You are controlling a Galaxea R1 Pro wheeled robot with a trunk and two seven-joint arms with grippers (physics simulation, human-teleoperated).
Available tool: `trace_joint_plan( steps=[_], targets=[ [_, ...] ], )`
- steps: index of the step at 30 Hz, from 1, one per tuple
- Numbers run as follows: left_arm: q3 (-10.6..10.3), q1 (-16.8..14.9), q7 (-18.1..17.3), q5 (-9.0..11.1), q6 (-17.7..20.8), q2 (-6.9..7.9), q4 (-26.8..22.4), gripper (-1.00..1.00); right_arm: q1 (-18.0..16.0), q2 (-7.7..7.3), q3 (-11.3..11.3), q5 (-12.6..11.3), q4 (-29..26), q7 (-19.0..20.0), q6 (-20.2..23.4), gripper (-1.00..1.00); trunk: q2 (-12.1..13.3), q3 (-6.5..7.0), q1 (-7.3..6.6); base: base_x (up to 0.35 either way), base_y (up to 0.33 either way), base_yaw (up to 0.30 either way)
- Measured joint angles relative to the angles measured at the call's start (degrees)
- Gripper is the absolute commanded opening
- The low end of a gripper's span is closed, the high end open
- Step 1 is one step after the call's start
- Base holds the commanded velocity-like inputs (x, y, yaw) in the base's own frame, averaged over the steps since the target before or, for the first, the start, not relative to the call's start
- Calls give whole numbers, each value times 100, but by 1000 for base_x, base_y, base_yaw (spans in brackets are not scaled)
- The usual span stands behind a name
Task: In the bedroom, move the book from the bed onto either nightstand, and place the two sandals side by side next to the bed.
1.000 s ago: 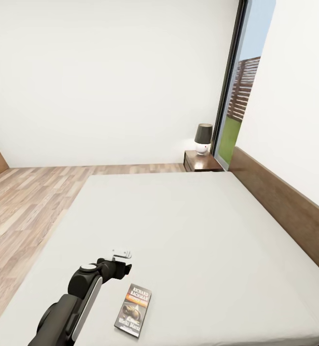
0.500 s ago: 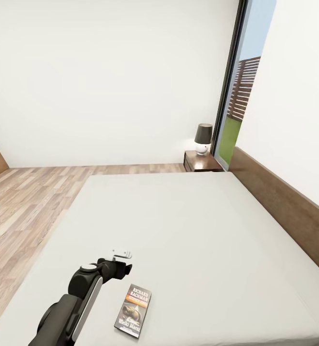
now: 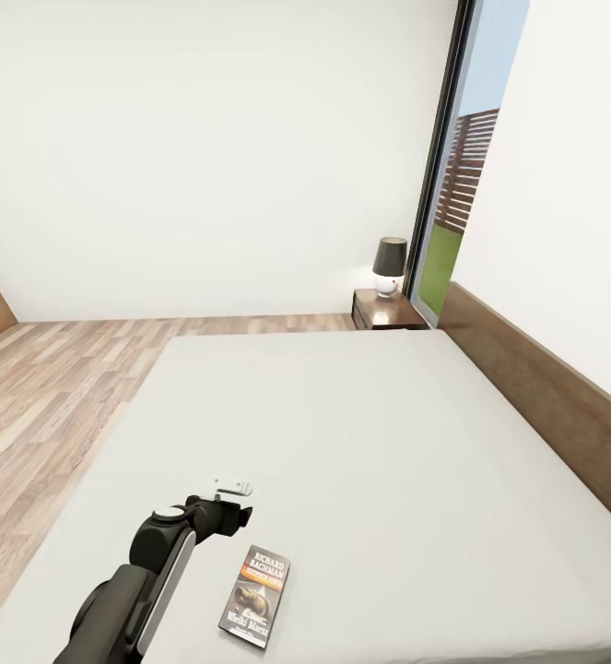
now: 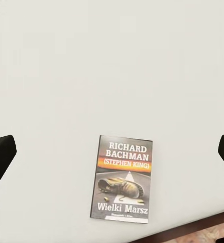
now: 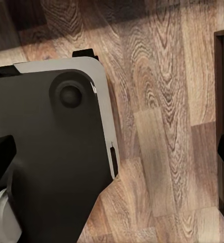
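Note:
The book (image 3: 255, 595) lies face up on the bed's light-grey mattress (image 3: 360, 433), close to its near edge. Its dark cover has an orange band and white lettering. My left arm (image 3: 167, 549) reaches over the mattress just left of the book. In the left wrist view the book (image 4: 123, 178) sits below my left gripper (image 4: 113, 156), which is open with its dark fingertips (image 4: 0, 157) far apart and clear of the cover. My right gripper (image 5: 113, 152) is open over the robot's base and the wood floor. A nightstand (image 3: 386, 312) stands at the bed's far corner. The sandals are out of view.
A dark-shaded lamp (image 3: 390, 266) stands on the nightstand. The brown headboard (image 3: 535, 387) runs along the bed's right side. A tall dark-framed window (image 3: 452, 184) is behind the nightstand. Wood-plank floor (image 3: 47, 387) lies left of the bed. The robot's dark base (image 5: 51, 167) is below the right gripper.

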Motion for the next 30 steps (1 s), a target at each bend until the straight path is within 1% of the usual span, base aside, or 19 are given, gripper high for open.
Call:
trace_joint_plan(
  steps=[25, 30],
  targets=[
    [-3, 0, -15, 3, -4, 4, 0, 100, 0, 18, 1, 0, 8, 3, -4, 100, 0, 0, 0, 0, 0, 0],
    [3, -1, -18, -2, 6, 1, 3, 100, 0, 18, 1, 0, 8, 2, -4, 100, 0, 0, -1, 63, 22, 0]
  ],
)
